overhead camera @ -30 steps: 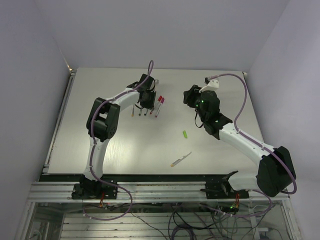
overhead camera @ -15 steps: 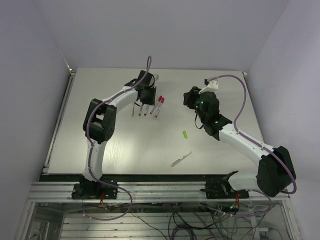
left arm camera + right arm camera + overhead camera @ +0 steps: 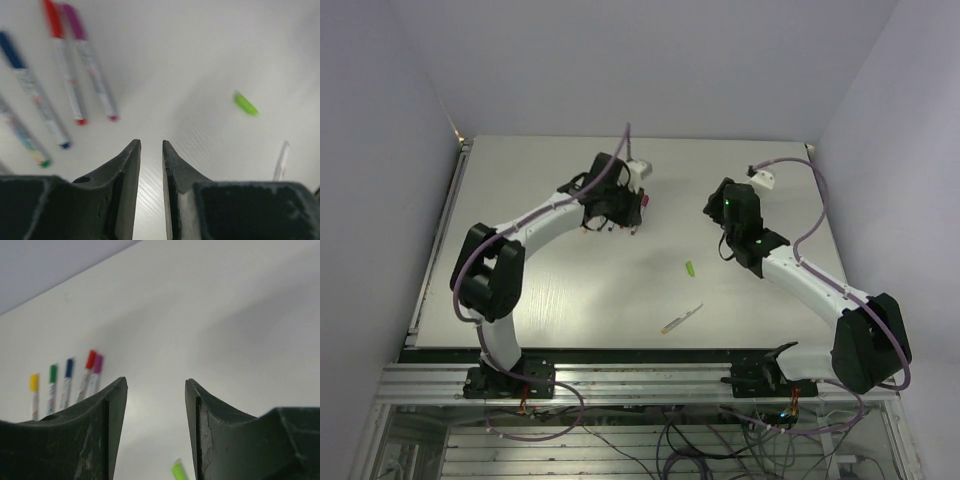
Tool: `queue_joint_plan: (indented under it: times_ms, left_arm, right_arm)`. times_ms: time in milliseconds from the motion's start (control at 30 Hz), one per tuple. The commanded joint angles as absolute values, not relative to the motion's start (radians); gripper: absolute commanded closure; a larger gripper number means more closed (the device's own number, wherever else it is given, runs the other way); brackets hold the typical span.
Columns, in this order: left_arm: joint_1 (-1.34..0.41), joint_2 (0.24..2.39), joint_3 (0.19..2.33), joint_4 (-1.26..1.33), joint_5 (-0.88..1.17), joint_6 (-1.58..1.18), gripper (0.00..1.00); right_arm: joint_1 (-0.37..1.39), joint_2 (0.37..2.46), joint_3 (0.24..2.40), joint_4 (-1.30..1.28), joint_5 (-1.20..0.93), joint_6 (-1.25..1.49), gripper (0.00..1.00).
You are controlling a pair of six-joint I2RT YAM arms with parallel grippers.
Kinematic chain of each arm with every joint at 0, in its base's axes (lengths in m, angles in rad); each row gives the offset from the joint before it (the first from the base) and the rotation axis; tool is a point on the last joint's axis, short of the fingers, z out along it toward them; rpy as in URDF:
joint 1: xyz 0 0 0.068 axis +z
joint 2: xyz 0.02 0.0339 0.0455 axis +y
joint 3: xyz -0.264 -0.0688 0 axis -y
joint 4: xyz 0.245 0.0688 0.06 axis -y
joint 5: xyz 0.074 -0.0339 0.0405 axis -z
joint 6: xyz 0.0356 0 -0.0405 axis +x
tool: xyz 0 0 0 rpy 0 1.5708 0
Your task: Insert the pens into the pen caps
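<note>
Several capped pens (image 3: 65, 90) lie side by side on the table, with yellow, green, blue, red and purple caps (image 3: 90, 359). In the top view my left gripper (image 3: 618, 212) hovers over this row (image 3: 642, 203) and hides most of it. Its jaws (image 3: 151, 142) stand only narrowly apart, with nothing between them. A light green cap (image 3: 690, 268) lies alone toward the middle, and shows in both wrist views (image 3: 246, 104) (image 3: 178, 470). An uncapped white pen (image 3: 682, 318) lies nearer the front (image 3: 281, 161). My right gripper (image 3: 723, 205) is open and empty (image 3: 155, 381), right of the row.
The white table (image 3: 540, 290) has a metal rail along its left edge (image 3: 440, 240). Purple cables loop above both arms. Grey walls close off the back and sides.
My left arm has swung its elbow out to the left and turned its wrist over the pen row. My right gripper has shifted slightly to the right.
</note>
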State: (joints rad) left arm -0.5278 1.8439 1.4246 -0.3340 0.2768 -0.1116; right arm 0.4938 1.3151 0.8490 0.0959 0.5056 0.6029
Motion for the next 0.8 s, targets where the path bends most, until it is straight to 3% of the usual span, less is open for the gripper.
queue_joint_plan:
  times_ms: [0, 100, 333, 467, 533, 767]
  left_arm:
    - [-0.639, 1.744, 1.292, -0.252, 0.371, 0.025, 0.66]
    - [-0.698, 1.719, 1.232, -0.224, 0.402, 0.039, 0.65]
    - [-0.865, 1.768, 1.239, -0.241, 0.206, 0.046, 0.64]
    - [-0.917, 1.783, 1.229, -0.210, 0.192, 0.003, 0.63]
    - [-0.948, 1.787, 1.217, -0.201, 0.173, 0.005, 0.52]
    - [-1.030, 1.804, 1.178, -0.169, 0.076, -0.041, 0.52]
  right_arm:
    - [0.404, 1.275, 0.829, -0.003, 0.589, 0.707, 0.51]
    - [0.364, 1.251, 0.804, -0.009, 0.605, 0.703, 0.51]
    - [0.293, 1.234, 0.785, -0.017, 0.619, 0.690, 0.52]
    - [0.262, 1.228, 0.781, -0.022, 0.618, 0.691, 0.53]
    - [0.248, 1.225, 0.775, -0.017, 0.613, 0.690, 0.53]
    - [0.216, 1.228, 0.751, 0.013, 0.565, 0.693, 0.54]
